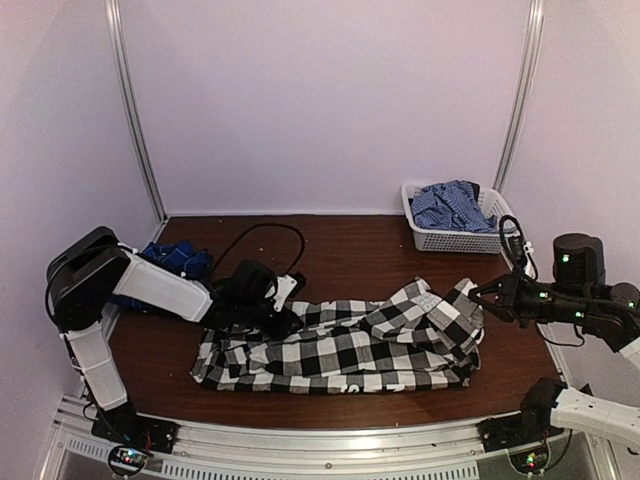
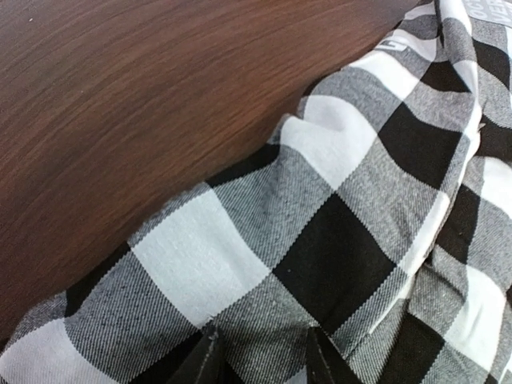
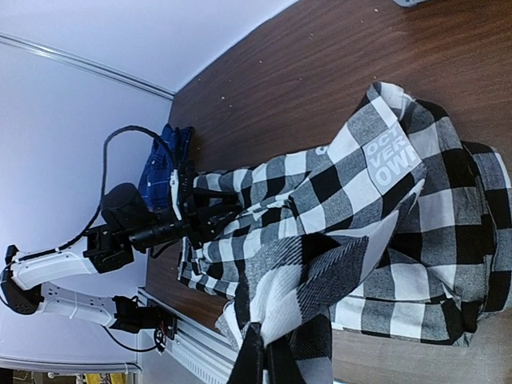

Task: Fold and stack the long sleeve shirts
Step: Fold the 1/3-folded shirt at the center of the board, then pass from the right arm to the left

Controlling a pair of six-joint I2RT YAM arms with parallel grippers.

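a dark wooden surface (image 1: 340, 255) sits inside a white-walled booth, seen from above, with an arm at each side.

at far left, a dark blue plaid shirt (image 1: 178, 259) lies bunched at the surface's edge, partly hidden behind the left arm. a black cable (image 1: 262, 232) loops over the wood just beside it.

the left tool (image 1: 283, 312) reaches down onto the left end of a black-and-white checked shirt (image 1: 340, 350). its wrist view shows two dark fingers (image 2: 206, 360) set apart, with a ridge of checked cloth between them. i cannot tell whether they grip it.

the checked shirt lies stretched across the front middle of the surface, crumpled and folded over itself in loose layers. white lettering (image 3: 390, 160) shows on one fold.

at the back right corner stands a white basket (image 1: 425, 240) holding a heap of blue checked cloth (image 1: 450, 205).

at right, the right tool (image 1: 482, 292) is pressed together, pinching the right end of the checked shirt. that end is lifted off the wood, so the cloth rises toward the tool in a peak.
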